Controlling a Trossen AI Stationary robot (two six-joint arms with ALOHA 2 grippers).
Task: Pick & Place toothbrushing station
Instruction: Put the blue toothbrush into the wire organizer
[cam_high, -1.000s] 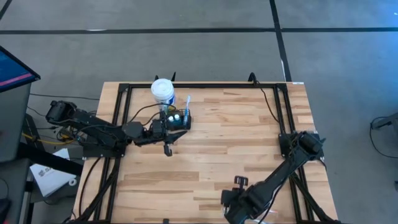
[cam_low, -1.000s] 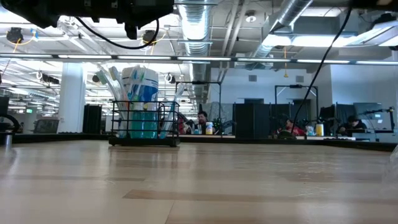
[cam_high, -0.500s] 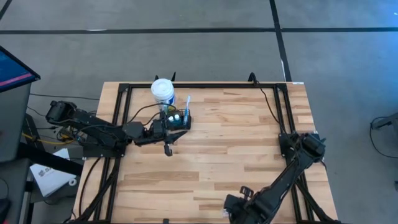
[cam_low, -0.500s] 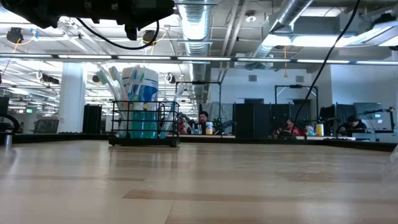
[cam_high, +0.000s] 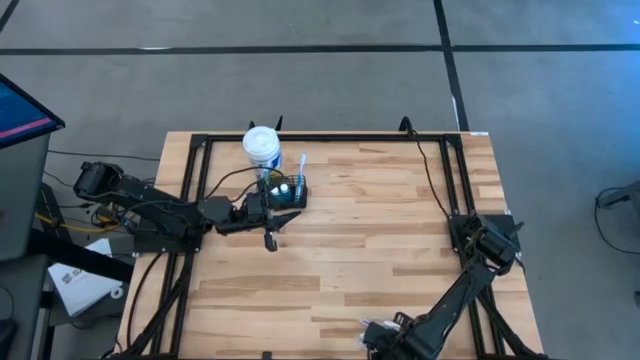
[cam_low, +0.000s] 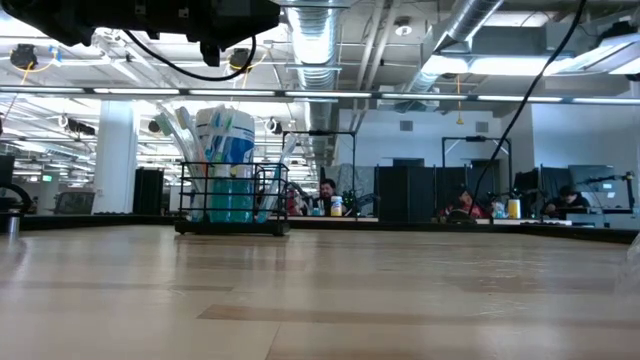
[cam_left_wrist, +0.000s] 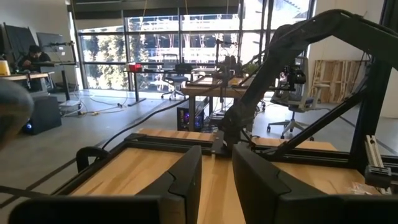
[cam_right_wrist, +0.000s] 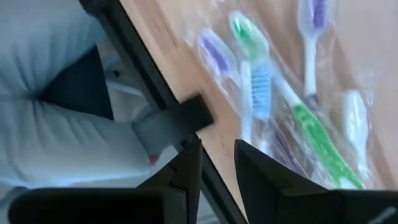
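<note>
The toothbrushing station, a small black wire caddy with brushes standing in it, rests on its base at the table's far left. Just beyond it stands a white blue-labelled tub. My left gripper hovers level next to the caddy, well above the table, open with nothing between its fingers. My right gripper is at the table's near edge, pointing steeply down, open and holding nothing. Below it lie several toothbrushes in clear wrap.
Black frame rails run along the table's edges; one rail passes right beside the wrapped toothbrushes, with pale grey cloth beyond it. The wooden top between the two arms is bare. People sit at desks far behind.
My right gripper has moved toward the table's near edge and sunk lower, rolling about its own axis as it went. Its fingers' gap looks unchanged. The caddy and the tub stand as before.
</note>
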